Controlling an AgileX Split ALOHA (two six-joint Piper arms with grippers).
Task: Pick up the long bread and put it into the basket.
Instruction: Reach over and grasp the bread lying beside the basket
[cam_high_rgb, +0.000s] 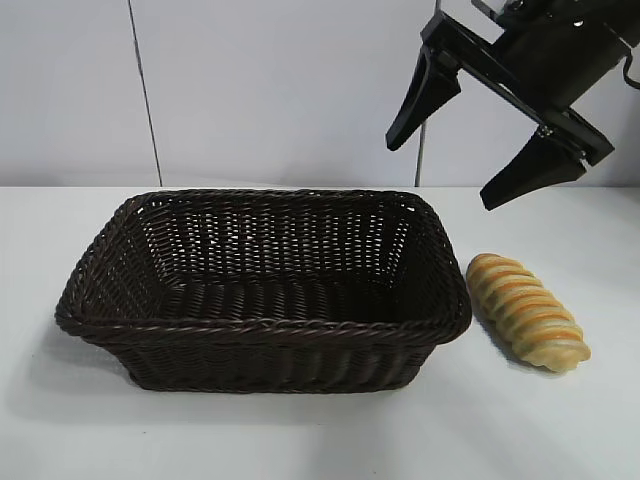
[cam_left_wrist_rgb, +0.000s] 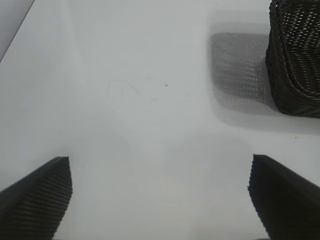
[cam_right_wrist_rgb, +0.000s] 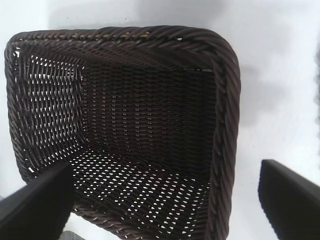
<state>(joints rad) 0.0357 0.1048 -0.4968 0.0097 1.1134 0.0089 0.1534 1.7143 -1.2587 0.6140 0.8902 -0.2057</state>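
Nearest the exterior camera stands the basket, a rectangular dark brown wicker container with flared sides and a braided rim, resting on the white table. Its interior holds nothing in either the exterior view or my right wrist view.

Item positions:
- the long bread lies on the table just beside the basket's right end, outside it, apart from the rim. It is a golden-yellow loaf with orange-brown diagonal ridges, set at a slant, its far end nearer the basket's corner and its near end angled away to the right
- the long bread does not appear in either wrist view

My right gripper hangs in the air above the basket's right far corner, touching neither the basket nor the bread. Its two black fingers stand spread wide with nothing between them. From my right wrist, the basket fills the view below, its woven floor and walls fully visible between the finger tips.

My left gripper is outside the exterior view. From my left wrist, its ribbed black fingers are spread wide over bare table, holding nothing. One end of the basket shows farther off, casting a shadow on the surface
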